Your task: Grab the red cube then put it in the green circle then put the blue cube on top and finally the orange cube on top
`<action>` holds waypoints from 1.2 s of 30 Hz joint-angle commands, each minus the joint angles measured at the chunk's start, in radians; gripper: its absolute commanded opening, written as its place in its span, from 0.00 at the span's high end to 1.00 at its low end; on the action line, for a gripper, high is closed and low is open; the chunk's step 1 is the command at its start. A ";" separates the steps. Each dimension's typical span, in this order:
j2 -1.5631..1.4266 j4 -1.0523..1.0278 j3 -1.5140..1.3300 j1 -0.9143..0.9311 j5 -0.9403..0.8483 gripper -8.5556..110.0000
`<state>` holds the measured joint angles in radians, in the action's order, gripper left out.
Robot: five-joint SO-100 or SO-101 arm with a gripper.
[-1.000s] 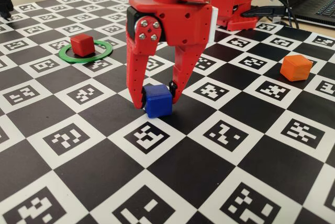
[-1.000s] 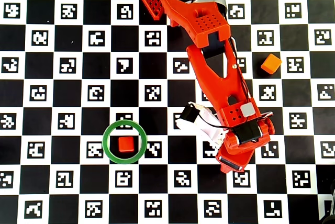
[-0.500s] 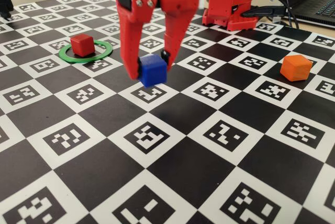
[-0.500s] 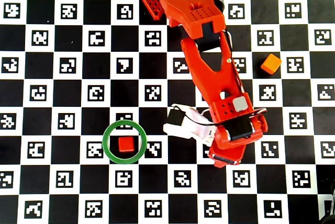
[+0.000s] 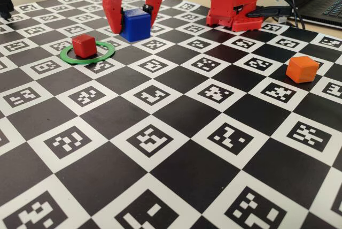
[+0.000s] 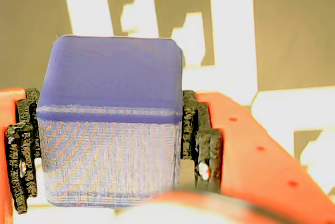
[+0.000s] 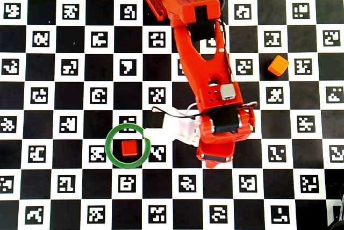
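My red gripper (image 5: pixel 132 21) is shut on the blue cube (image 5: pixel 134 24) and holds it off the checkered mat, just right of and beyond the green circle (image 5: pixel 68 56) in the fixed view. The red cube (image 5: pixel 84 46) rests inside that ring. In the wrist view the blue cube (image 6: pixel 110 124) fills the space between the black pads (image 6: pixel 201 140). The orange cube (image 5: pixel 302 69) lies alone at the right. From overhead, the red cube (image 7: pixel 129 148) sits in the green circle (image 7: pixel 108 145), the orange cube (image 7: pixel 278 65) lies at the right, and the arm (image 7: pixel 215 106) hides the blue cube.
The mat is a black-and-white checkerboard with printed markers (image 5: pixel 152 139). The arm's red base (image 5: pixel 235 4) stands at the back, with cables and a laptop (image 5: pixel 326 1) behind it at the right. A black object (image 5: pixel 4 1) sits at the far left edge.
The gripper has lifted the blue cube off the mat and carried it back and left, close to the green circle. The red and orange cubes have not moved.
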<state>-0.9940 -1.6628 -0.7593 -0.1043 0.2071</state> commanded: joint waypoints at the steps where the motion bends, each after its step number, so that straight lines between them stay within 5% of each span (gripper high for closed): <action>1: -0.166 -0.005 -0.015 0.064 -0.120 0.89; 19: -0.215 0.020 -0.121 0.385 -0.525 0.90; 36: -0.192 0.150 -0.201 0.442 -0.644 0.89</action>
<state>-1.0815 -1.5417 -0.9649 0.3329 -0.4326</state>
